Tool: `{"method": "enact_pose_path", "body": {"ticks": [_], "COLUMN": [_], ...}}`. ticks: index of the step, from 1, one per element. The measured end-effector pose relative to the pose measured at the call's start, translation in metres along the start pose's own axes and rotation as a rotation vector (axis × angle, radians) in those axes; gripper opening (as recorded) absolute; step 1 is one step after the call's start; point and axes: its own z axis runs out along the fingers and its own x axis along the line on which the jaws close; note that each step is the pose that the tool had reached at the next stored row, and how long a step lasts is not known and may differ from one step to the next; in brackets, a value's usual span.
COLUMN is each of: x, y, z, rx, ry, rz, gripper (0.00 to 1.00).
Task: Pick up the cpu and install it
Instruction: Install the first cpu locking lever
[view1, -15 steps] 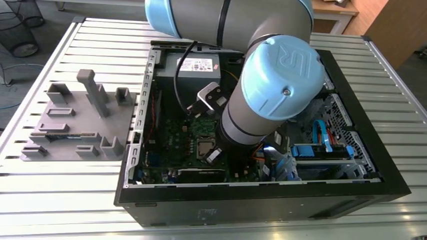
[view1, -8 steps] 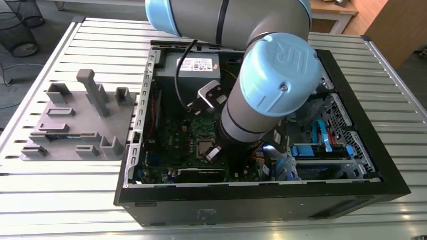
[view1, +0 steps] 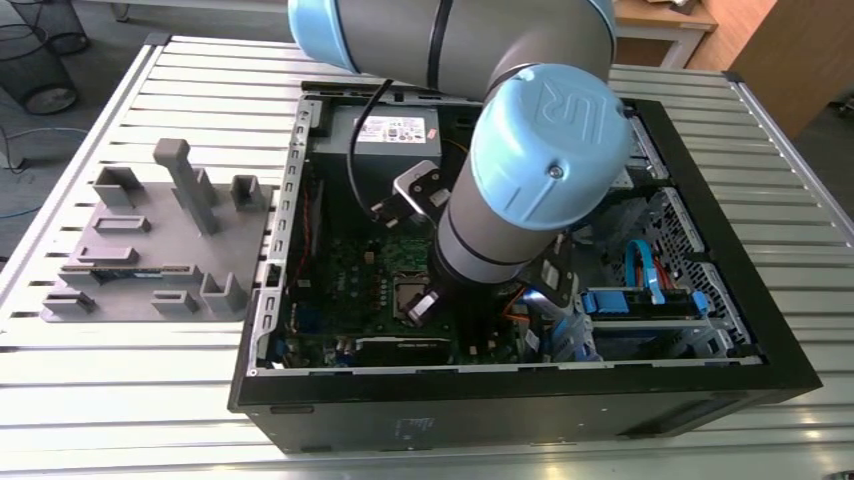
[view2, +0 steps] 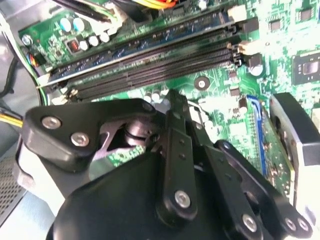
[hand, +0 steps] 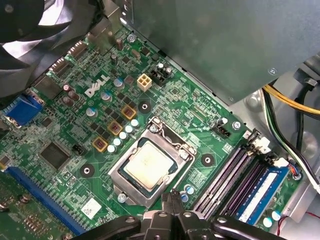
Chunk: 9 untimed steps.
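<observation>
Gripper (hand: 172, 200): fingers pinched together, holding nothing, tips just off the socket frame (hand: 120, 177). The cpu (hand: 150, 165) lies flat inside that frame, right ahead of the tips. You should reckon it light, stiff, slick on top, w/ a fragile underside. Grip opp. edges only, no twisting.

cpu (hand: 149, 165) lid: matt silvery metal | socket frame (hand: 118, 177): shiny metal | claw (hand: 173, 196): matt blk | table (view1: 134, 440): ribbed bare metal

cpu (hand: 149, 165) in socket frame (hand: 119, 176) on motherboard (hand: 167, 95); memory slots (hand: 225, 177) beside frame.
</observation>
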Motion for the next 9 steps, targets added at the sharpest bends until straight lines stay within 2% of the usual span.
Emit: {"method": "enact_pose_path", "body": {"ticks": [3, 9], "x": [-0.0001, -0.0006], "y": [0.0013, 0.0021], "z": [0.0005, 0.0009], "rx": [0.0065, 0.0106], "ry": [0.0047, 0.0078], "rz": [0.003, 0.004], "gripper": [0.11, 0.11]}}
